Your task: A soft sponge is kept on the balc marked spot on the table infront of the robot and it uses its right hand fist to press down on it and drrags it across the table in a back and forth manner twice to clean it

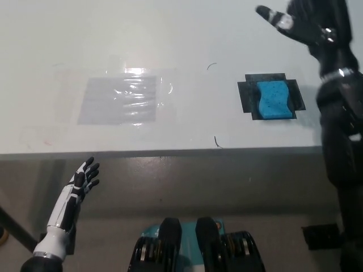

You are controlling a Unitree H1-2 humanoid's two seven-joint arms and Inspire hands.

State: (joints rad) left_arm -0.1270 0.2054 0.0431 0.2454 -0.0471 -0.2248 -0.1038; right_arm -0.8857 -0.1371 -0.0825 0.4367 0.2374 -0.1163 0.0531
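Black right arm rising from four o'clock, right hand [306, 22] raised at one o'clock, white left hand [84, 177] open, resting at eight o'clock

The scene is evenly and brightly lit from overhead, and the white table [170, 34] is washed pale. Strong glare is seen on the clear plastic sheet [120, 101]. The right hand [303, 20] is slightly softened by blur.

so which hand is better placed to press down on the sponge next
Right. The black right hand is raised over the table just beyond the blue sponge on its black mark. The white left hand hangs open below the table edge, far off.
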